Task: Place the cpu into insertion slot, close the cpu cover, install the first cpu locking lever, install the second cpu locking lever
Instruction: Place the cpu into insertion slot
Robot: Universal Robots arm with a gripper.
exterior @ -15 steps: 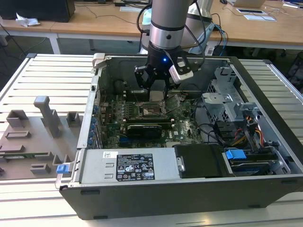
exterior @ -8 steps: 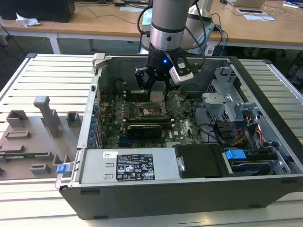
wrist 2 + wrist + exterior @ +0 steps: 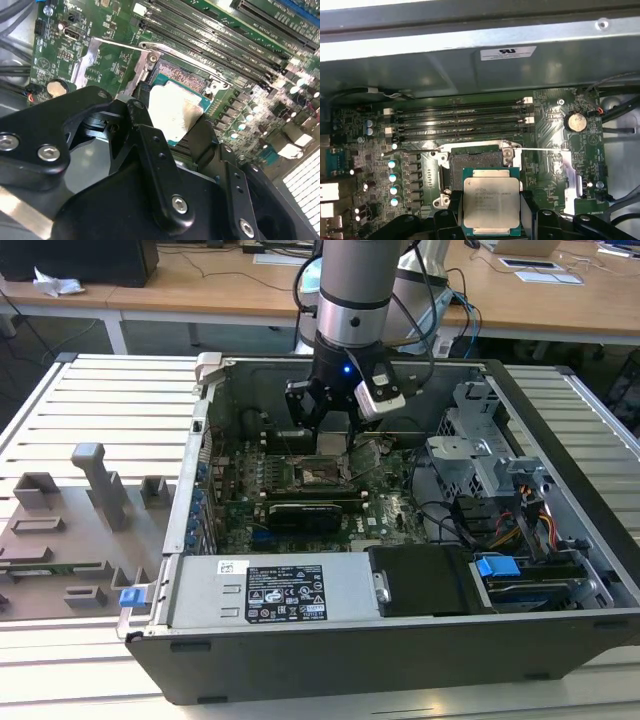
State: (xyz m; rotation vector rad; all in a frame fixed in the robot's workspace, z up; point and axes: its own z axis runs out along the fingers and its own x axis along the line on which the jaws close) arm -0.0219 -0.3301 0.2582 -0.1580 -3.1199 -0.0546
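1. Black linkage arms of the fingers sit closest to the lens in the second wrist view. You can see them closed on the cpu, pinching it by two opposite edges. That edge grip looks chosen to leave the pale metal face and the underside untouched.
2. You have the chip held flat and face up above the board, not seated. In the first wrist view the cpu covers much of the insertion slot, and only a strip of the dark centre shows at its far and left sides. A level hold suits a socket that accepts the chip only squarely.
3. Your socket stands open. What looks to be the cpu cover is swung back to one side, and a thin wire locking lever stretches away from a socket corner, unhooked. That is why no cover lies over the slot.
4. Just beside the socket run the long memory slots, with a coin battery near the swung-back plate, so the fingers have little room to either side.
5. In the exterior view the arm reaches down into the open computer case, which lies on its side on the table, so the board faces up toward you. A grey fixture tray sits well apart, on the exterior view's left.
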